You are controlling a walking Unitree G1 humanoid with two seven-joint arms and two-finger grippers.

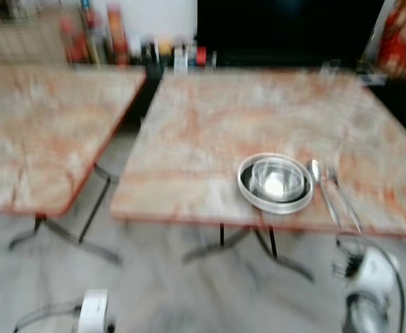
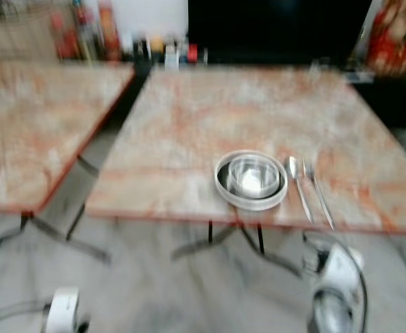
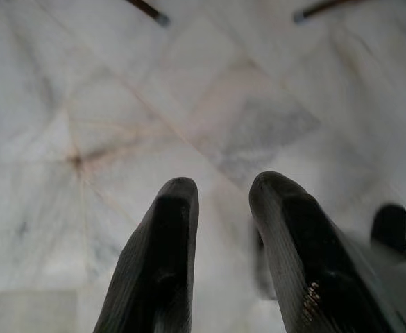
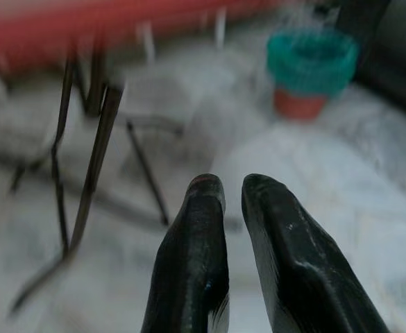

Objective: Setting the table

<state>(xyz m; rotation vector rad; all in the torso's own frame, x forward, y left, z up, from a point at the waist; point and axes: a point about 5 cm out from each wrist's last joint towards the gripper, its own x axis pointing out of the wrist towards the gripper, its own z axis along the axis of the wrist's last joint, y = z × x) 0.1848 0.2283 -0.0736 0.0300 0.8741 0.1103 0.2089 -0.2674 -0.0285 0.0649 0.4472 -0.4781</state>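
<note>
A steel bowl (image 1: 279, 179) sits in a plate (image 1: 248, 191) near the right surface's (image 1: 209, 118) near edge, spoon (image 1: 322, 187) and fork (image 1: 344, 197) just right, while the left end effector (image 3: 220, 191) and right end effector (image 4: 232, 187) hang low, slightly parted, empty

Both head eyes look forward and down from standing height, blurred, sharing the marbled tabletop (image 1: 209, 118) with the plate (image 2: 252, 181) near 5 o'clock. Each wrist camera sits low, close behind its black fingers (image 3: 154, 270), facing the pale floor (image 4: 369, 201) and table legs (image 4: 91, 152).
</note>
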